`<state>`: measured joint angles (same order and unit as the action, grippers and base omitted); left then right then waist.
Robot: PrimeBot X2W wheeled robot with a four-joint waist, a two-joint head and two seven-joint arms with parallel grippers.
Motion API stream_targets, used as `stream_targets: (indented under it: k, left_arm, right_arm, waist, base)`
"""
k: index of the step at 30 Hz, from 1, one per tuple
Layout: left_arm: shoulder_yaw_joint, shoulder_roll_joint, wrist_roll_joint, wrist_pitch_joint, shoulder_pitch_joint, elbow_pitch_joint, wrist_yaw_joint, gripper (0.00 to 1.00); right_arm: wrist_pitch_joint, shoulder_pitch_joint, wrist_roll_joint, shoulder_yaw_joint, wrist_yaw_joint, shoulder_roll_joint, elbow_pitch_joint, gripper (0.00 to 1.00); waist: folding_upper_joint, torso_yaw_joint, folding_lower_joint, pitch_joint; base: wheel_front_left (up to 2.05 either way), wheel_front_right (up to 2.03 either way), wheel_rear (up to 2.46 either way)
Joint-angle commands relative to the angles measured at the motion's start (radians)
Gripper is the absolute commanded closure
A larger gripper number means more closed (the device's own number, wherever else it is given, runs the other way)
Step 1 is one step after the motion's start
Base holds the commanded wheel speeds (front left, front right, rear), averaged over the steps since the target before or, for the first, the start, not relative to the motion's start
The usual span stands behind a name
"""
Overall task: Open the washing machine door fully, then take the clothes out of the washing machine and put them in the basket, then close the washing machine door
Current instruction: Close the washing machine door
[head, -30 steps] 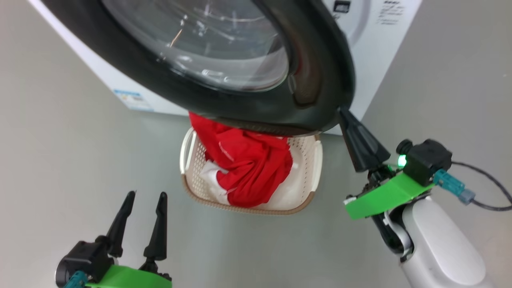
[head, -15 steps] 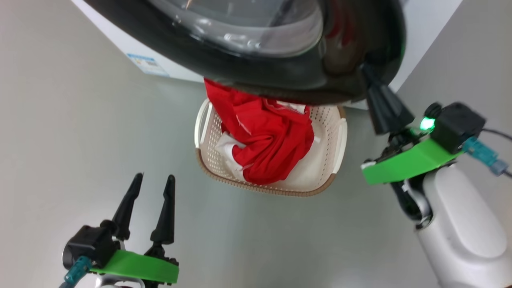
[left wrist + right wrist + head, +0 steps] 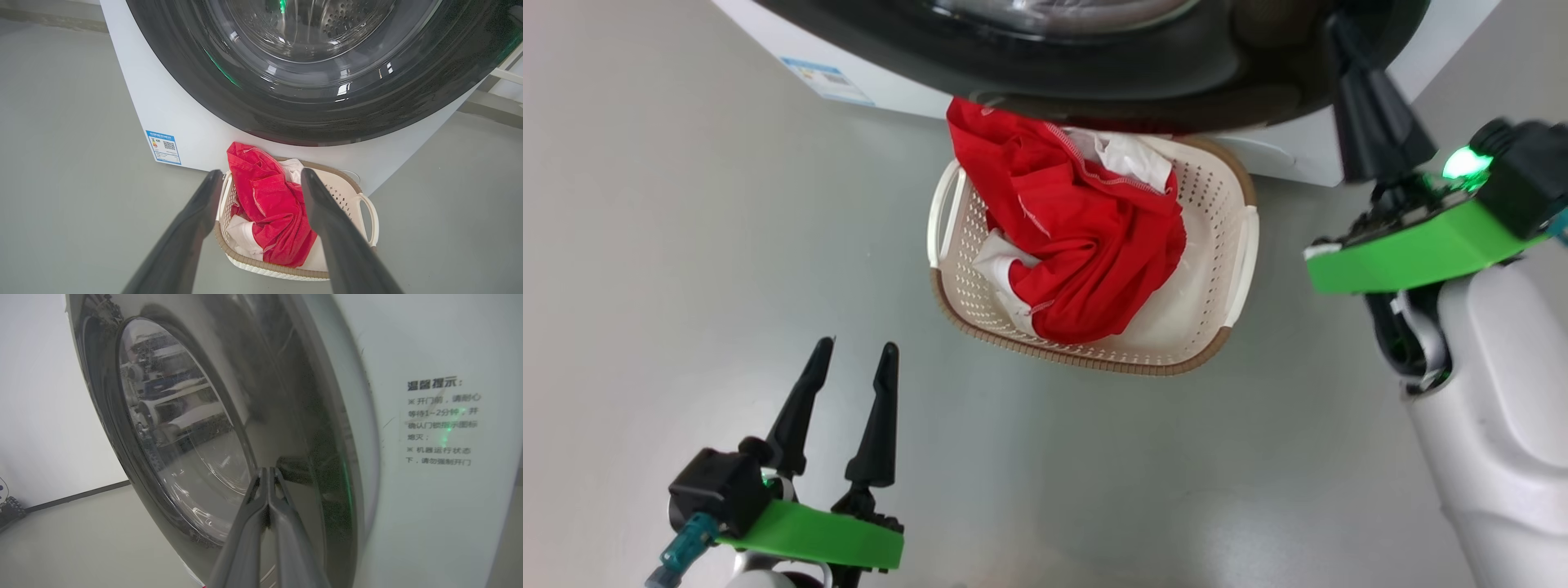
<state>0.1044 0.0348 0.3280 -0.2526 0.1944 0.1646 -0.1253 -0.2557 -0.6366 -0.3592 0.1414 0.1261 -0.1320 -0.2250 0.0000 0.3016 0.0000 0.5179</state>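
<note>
The washing machine door, with its glossy black rim and clear glass window, lies close against the white washing machine. My right gripper is shut with nothing in it, its tips pressed against the door's right rim. The red and white clothes lie heaped in the cream basket on the floor just before the machine. My left gripper hangs open and empty over the floor, in front of and to the left of the basket, pointing at the clothes.
Grey floor spreads all round the basket. A small blue label sits low on the machine's front, left of the basket. A printed notice is on the white panel right of the door. My pale right forearm stands at the right.
The door has swung in toward the machine, with my shut right gripper following on its rim. The head camera has moved too. My left gripper stays open in place.
</note>
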Motion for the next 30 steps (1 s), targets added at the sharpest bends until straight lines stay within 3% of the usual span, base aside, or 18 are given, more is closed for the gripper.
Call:
stream_targets:
  k: [1,16,27,30]
  left_arm:
    - [-0.027,0.016,0.007,-0.009,0.016,-0.029,-0.005,0.00]
    - [0.002,0.015,0.020,-0.009,0.032,-0.039,-0.005,0.00]
    - [-0.005,0.015,0.011,-0.009,0.038,-0.027,-0.005,0.00]
    - [-0.012,0.015,0.003,-0.009,0.036,-0.022,-0.005,0.00]
  right_arm:
    - [-0.006,-0.023,0.008,-0.001,0.005,0.008,0.030,1.00]
    - [-0.006,-0.088,0.009,-0.069,0.005,0.029,0.044,1.00]
    - [-0.006,-0.028,0.007,-0.025,0.005,0.042,0.028,1.00]
    - [-0.006,0.008,0.004,-0.011,0.005,0.043,0.022,0.79]
  waist:
    - [0.0000,0.008,0.0000,0.011]
    - [0.0000,0.027,0.0000,0.050]
    - [0.0000,0.008,0.0000,0.013]
    - [0.0000,-0.005,0.0000,-0.011]
  base:
    - [0.00,0.00,0.00]
    - [0.00,0.00,0.00]
    - [0.00,0.00,0.00]
    - [0.00,0.00,0.00]
